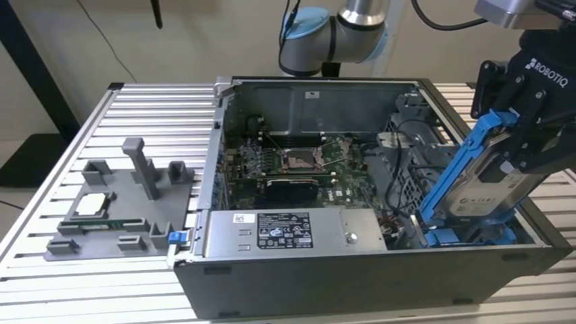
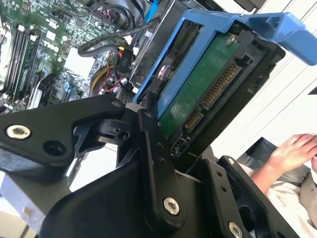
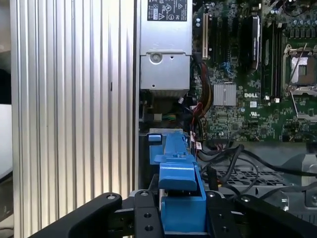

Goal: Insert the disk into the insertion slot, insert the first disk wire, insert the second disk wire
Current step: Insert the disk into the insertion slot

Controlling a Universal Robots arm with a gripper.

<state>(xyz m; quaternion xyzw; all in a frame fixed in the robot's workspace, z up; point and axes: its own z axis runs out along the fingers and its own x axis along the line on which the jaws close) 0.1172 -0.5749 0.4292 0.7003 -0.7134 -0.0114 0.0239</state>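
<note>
Jaws clamped on the disk (image 1: 486, 182): the gripper (image 1: 520, 152) holds it by the upper half, across the blue carrier frame. In the second wrist view one black finger (image 2: 152, 139) presses the carrier's edge, and the disk's green circuit-board side is exposed. The disk stands steeply tilted, its lower end down among the blue parts of the insertion slot (image 1: 454, 236), at the case (image 1: 360, 287) corner on the exterior view's right. Its upper end is well above the rim, and it is not seated flat. The power-supply box (image 1: 288, 231) lies just beside the slot, with the motherboard (image 1: 288, 162) beyond. A person's hand (image 2: 293, 151) rests in the second wrist view's background.
</note>
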